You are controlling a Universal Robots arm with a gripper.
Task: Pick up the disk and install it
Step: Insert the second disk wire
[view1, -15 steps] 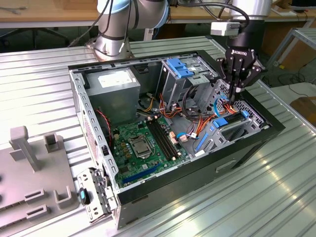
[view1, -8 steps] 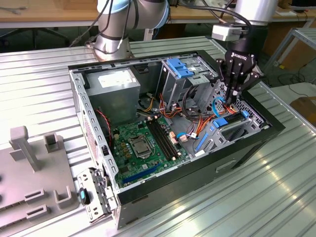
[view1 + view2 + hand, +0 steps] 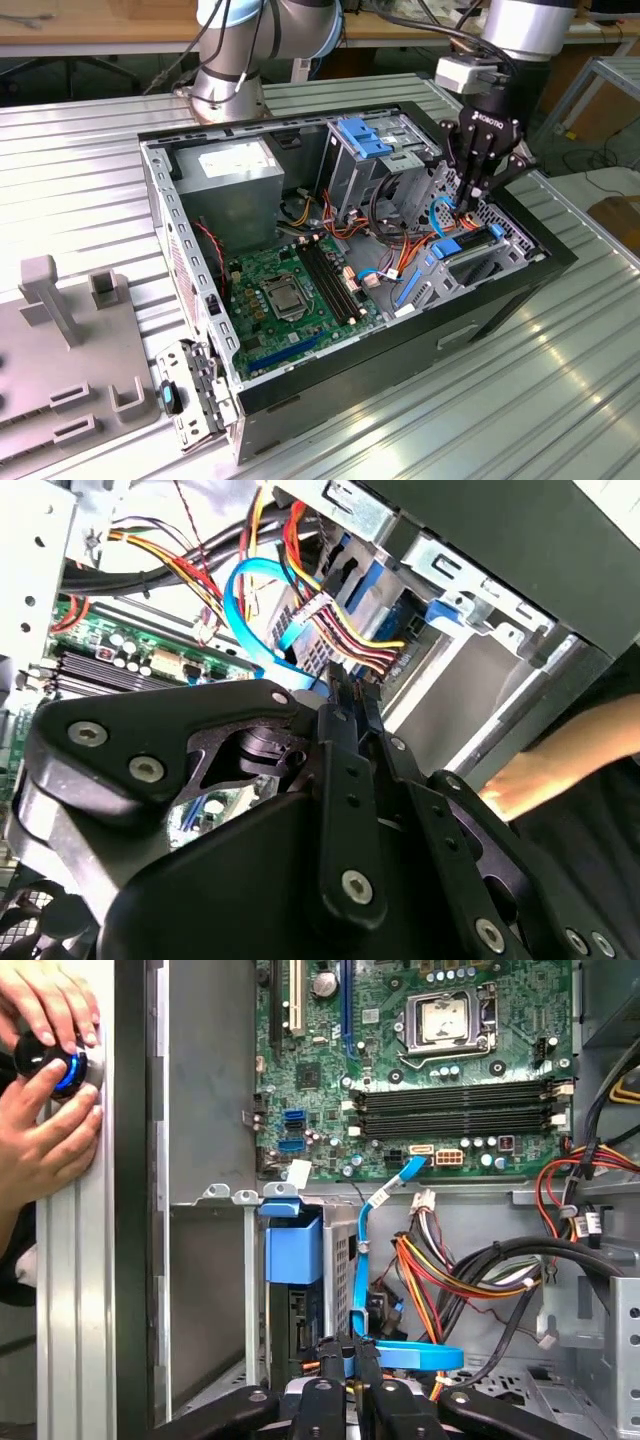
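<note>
The gripper (image 3: 468, 207) is reaching down into the open computer case (image 3: 200, 300) at the exterior view's right, its fingers (image 3: 345, 1360) pressing nearly together on the blue cable (image 3: 372, 1260). The disk (image 3: 293, 1305) is sitting in its bay (blue rail (image 3: 293, 1245) uppermost) just beside the fingertips. A person's hands (image 3: 45, 1110) are resting outside the case wall.

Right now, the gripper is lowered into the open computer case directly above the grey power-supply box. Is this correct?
Not quite. The gripper is lowered into the open computer case, but it is by the disk with blue rails, at the exterior view's right. The grey power-supply box sits well apart, toward that view's left. The exterior view shows this.
</note>
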